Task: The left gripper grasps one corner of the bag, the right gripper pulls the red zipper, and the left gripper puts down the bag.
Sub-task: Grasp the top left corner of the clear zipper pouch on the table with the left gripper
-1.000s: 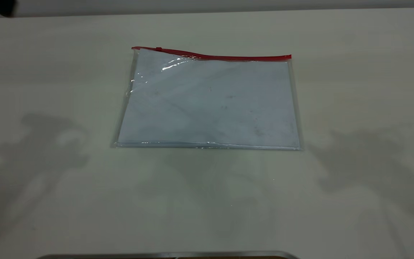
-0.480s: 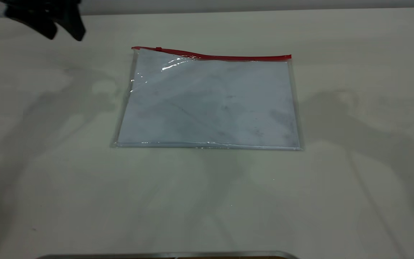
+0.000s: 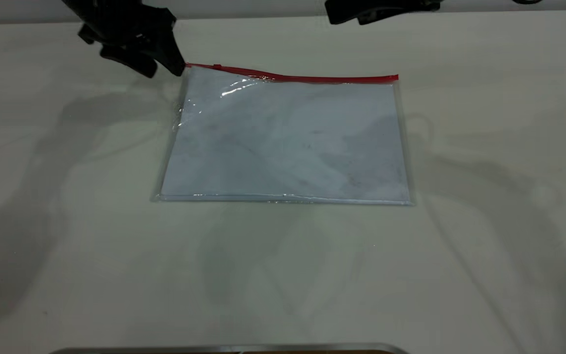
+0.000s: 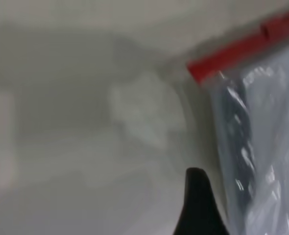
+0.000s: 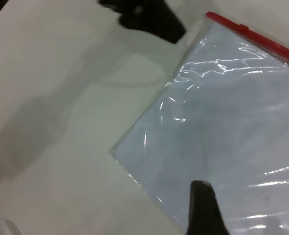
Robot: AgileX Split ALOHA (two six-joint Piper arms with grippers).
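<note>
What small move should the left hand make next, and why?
Probably ease the left hand down onto the bag's far corner beside it and close. The hand hovers just off that corner by the red zipper; the bag lies flat, ungrasped.

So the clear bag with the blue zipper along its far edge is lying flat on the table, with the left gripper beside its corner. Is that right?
Not quite: the zipper is red, not blue, as the exterior view shows. The rest holds: the clear bag lies flat on the table, with the left gripper beside its corner.
</note>
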